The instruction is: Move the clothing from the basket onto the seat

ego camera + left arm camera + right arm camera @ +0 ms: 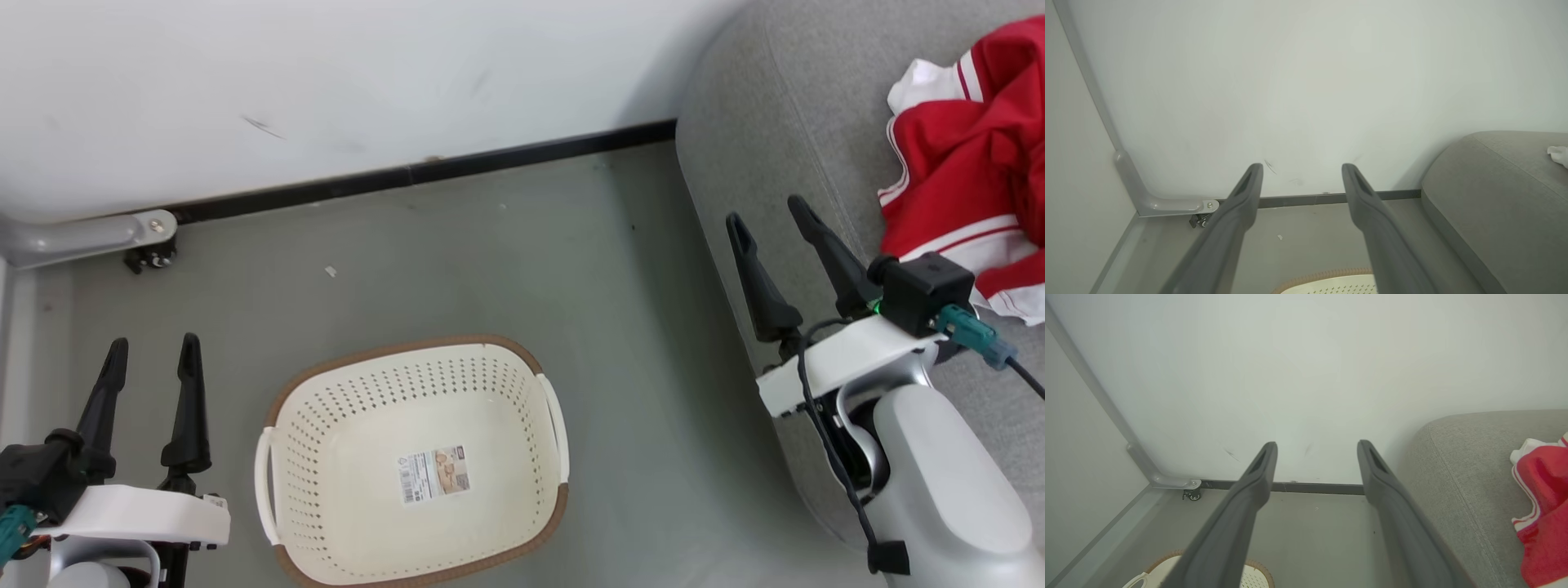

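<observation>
On grey seat [775, 98], clothing [971, 155] beside right claw [766, 212]

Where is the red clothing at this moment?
In the head view the clothing lies crumpled on the grey seat at the far right, just right of the open right tool; the basket holds none of it.

Red-and-white clothing [967, 163] lies crumpled on the grey sofa [775, 114]. The cream perforated basket [384, 384], brown-rimmed, stands upright on the floor, apart from the sofa.
</observation>
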Robot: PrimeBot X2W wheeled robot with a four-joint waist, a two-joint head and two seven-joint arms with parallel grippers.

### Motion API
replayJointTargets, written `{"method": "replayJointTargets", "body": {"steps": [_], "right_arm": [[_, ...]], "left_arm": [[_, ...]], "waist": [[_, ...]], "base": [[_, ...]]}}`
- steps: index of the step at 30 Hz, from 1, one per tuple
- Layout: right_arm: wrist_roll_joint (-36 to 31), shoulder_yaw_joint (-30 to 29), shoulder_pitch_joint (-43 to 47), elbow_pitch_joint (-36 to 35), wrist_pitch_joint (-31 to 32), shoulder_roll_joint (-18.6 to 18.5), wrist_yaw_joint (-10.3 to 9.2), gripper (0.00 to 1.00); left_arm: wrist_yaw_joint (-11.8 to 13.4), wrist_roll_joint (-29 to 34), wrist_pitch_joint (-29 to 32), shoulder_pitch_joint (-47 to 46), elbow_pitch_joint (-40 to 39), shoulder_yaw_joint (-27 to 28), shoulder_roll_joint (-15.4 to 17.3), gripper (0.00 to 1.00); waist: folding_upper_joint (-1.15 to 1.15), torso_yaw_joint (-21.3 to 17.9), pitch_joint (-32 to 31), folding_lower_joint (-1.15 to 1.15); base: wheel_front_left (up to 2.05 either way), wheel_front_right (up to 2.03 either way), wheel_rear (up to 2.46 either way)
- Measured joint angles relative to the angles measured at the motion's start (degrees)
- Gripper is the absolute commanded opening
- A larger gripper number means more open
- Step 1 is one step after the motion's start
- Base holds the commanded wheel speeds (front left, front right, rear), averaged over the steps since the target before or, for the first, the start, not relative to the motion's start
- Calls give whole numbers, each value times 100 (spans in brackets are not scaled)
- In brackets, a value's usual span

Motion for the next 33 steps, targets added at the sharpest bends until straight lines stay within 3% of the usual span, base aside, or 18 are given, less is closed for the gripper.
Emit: {"method": "replayJointTargets", "body": {"steps": [9, 24, 33], "right_arm": [[-48, 18, 315, 136, -3, -171, 0, 100], [107, -115, 935, -427, -12, -174, 0, 100], [135, -482, 1477, -673, -13, -208, 0, 100]], "left_arm": [[-233, 0, -44, 120, 163, 19, -125, 100], [-582, 216, -44, 500, 200, 176, -385, 100], [-733, 366, -44, 816, 218, 272, -466, 100]], "waist": [[0, 206, -374, 0], [0, 452, -1011, 0], [0, 553, -1402, 0]], "base": [[0, 0, 0], [0, 0, 0], [0, 0, 0]]}}
